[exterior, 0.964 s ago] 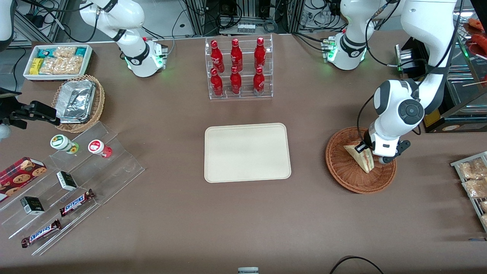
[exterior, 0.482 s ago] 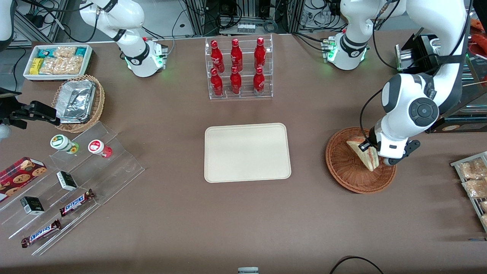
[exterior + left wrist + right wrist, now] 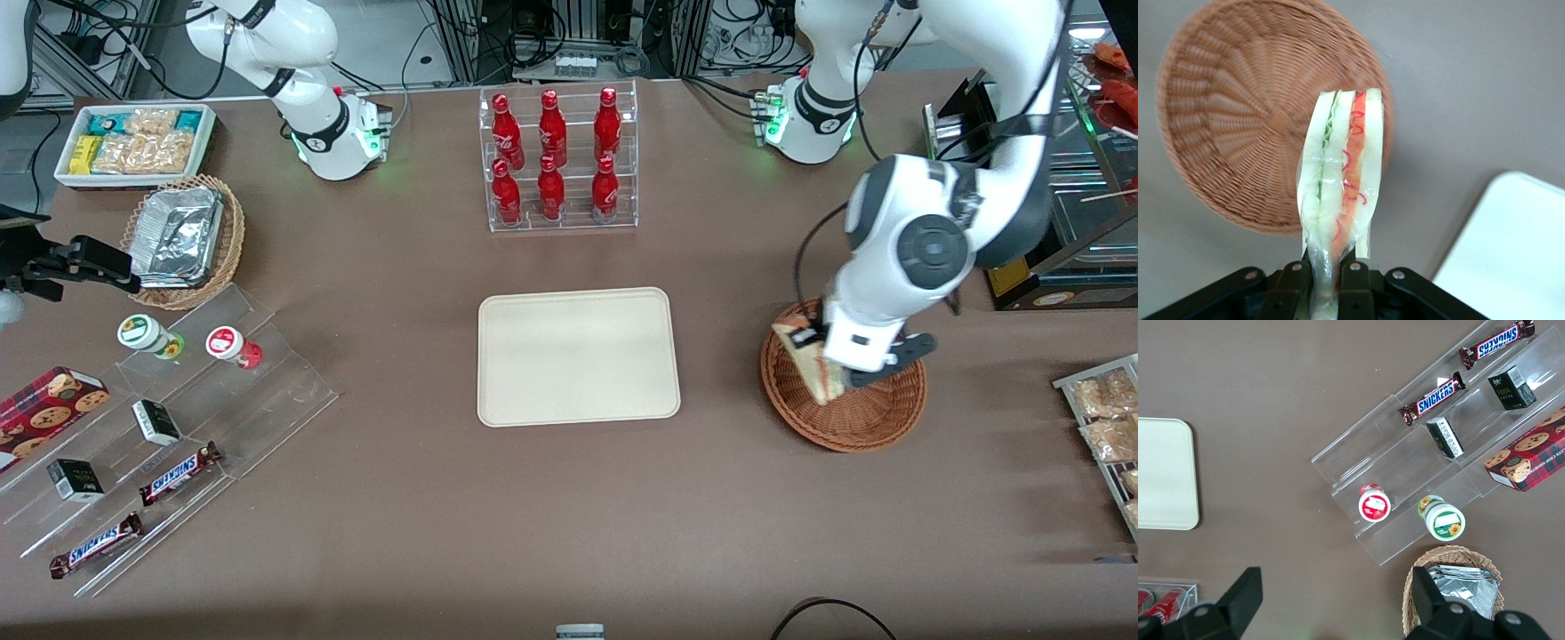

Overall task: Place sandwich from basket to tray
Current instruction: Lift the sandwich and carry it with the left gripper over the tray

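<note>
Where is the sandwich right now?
The hand holds the sandwich up above the basket, toward the working arm's end of the table, not yet over the tray.

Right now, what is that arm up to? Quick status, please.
Pincer shut on sandwich, lifted above basket. Tray bare, nothing on the table between basket and tray.

I see my gripper holding the sandwich up above the basket. The basket sits on the table, toward the working arm's end, apart from the tray.
</note>
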